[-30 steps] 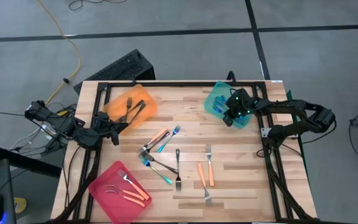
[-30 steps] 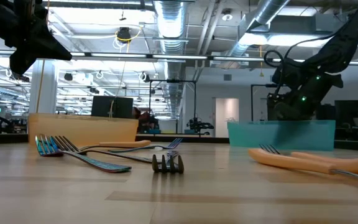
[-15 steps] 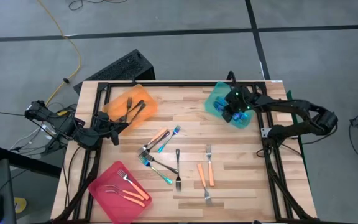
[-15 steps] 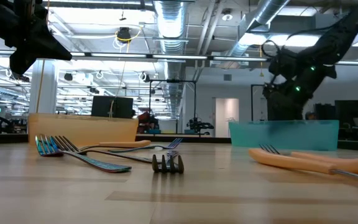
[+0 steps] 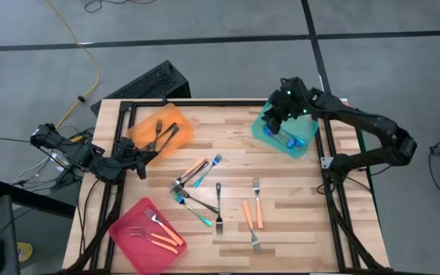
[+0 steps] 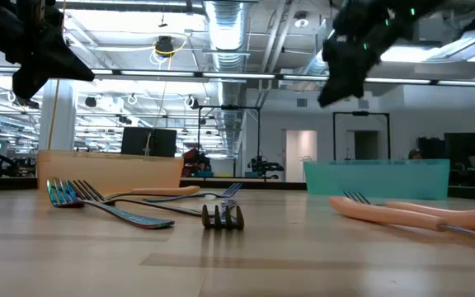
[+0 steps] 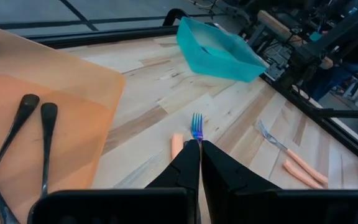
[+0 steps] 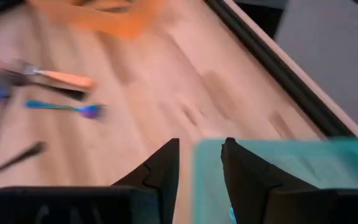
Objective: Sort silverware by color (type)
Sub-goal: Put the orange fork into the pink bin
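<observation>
The right gripper [image 5: 279,116] hangs in the air over the teal tray [image 5: 302,143] at the far right of the table [image 5: 304,206], its jaws parted a little with nothing between them. Blue-handled forks [image 5: 291,140] lie inside that tray.

The left gripper [image 5: 140,163] waits in the air at the left edge of the table, just beside the orange tray [image 5: 140,130], its jaws pressed together and empty. Dark-handled forks [image 5: 161,134] lie in the orange tray at the far left. The pink tray [image 5: 128,237] at the near left corner holds orange-handled forks [image 5: 159,238].

The unsorted forks lie loose in the middle of the table. A cluster [image 5: 192,187] of orange, blue and dark ones lies crossed left of centre, with a blue fork [image 5: 211,164] at its far end. To the right of it lie two orange-handled forks [image 5: 253,214] side by side, with a dark fork [image 5: 218,208] between them and the cluster.
</observation>
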You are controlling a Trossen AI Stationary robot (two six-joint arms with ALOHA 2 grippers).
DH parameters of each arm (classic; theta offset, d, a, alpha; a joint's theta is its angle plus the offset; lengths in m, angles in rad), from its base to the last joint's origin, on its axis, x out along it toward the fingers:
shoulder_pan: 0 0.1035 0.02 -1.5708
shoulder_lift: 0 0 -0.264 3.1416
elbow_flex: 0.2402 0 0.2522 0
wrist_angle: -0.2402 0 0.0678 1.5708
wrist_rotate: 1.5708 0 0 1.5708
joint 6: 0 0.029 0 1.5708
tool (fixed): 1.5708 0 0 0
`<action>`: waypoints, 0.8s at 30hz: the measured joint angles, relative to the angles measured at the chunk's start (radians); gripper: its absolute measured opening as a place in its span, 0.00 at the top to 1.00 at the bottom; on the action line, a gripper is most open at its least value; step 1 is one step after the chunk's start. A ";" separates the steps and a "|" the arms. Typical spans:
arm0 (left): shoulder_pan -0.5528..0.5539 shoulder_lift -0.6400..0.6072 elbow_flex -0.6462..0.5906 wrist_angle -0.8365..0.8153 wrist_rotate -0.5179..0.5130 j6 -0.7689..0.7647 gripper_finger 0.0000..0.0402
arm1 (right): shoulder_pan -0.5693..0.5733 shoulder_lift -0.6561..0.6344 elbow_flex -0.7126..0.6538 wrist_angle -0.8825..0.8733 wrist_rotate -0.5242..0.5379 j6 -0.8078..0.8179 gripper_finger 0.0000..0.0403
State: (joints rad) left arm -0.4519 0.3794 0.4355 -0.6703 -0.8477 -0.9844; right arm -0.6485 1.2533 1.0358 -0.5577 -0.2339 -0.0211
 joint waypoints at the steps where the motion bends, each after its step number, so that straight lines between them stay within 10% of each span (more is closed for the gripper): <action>1: 0.000 0.000 0.000 -0.001 0.005 0.000 1.00 | 0.030 0.000 0.028 -0.022 0.005 0.016 0.65; 24: 0.000 0.000 0.000 -0.038 0.072 -0.070 1.00 | 0.803 0.012 0.116 -0.370 0.533 0.935 0.65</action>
State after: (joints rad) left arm -0.4519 0.3795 0.4352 -0.7083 -0.7756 -1.0548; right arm 0.1549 1.2655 1.1522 -0.9273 0.2993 0.9140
